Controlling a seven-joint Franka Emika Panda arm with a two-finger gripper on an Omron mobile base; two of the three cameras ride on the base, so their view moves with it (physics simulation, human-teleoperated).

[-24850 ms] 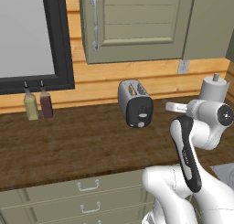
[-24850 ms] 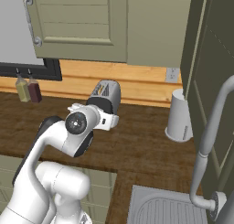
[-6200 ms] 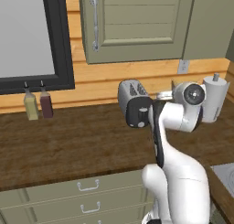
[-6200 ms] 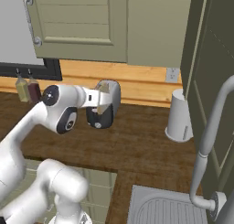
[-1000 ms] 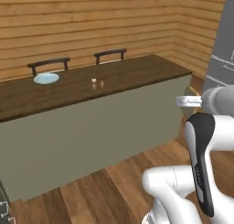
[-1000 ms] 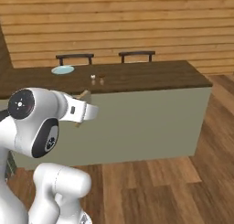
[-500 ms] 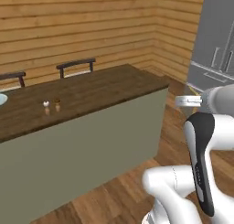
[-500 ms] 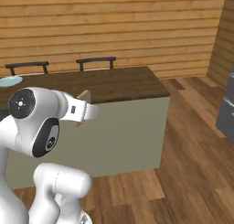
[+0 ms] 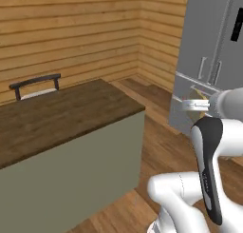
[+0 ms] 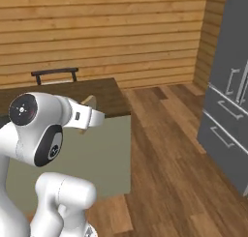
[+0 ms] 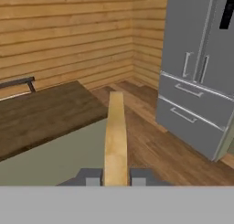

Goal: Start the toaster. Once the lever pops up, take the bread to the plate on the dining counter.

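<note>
Here's the bread [image 11: 114, 141], standing on edge in the hand view, a tan slice seen edge-on, its long axis running from six o'clock straight up toward twelve. The gripper [image 11: 115, 176] is clenched on its lower end, one dark finger tip on each side of the slice, so the bread is off the toaster and riding with the arm. From the right base view the bread [image 10: 89, 102] peeks out as a tan corner just past the gripper [image 10: 92, 116], out ahead of the white wrist.

Now the relation that matters: the dining counter [image 11: 41, 111] lies at about nine to ten o'clock from the bread in the hand view, its dark wood-grain top sweeping off to the left, with a stool [image 11: 17, 83] at the far edge. In the left base view the dining counter [image 9: 61, 115] fills the left half, a stool [image 9: 36, 84] behind it, while the gripper [image 9: 192, 104] sits over at three o'clock, pointing toward the grey fridge [image 9: 212, 61]. So the slice points away from the counter's length. My read: the base needs to come back round leftward before any set-down, since the plate's spot along the counter cannot be told from here.
</note>
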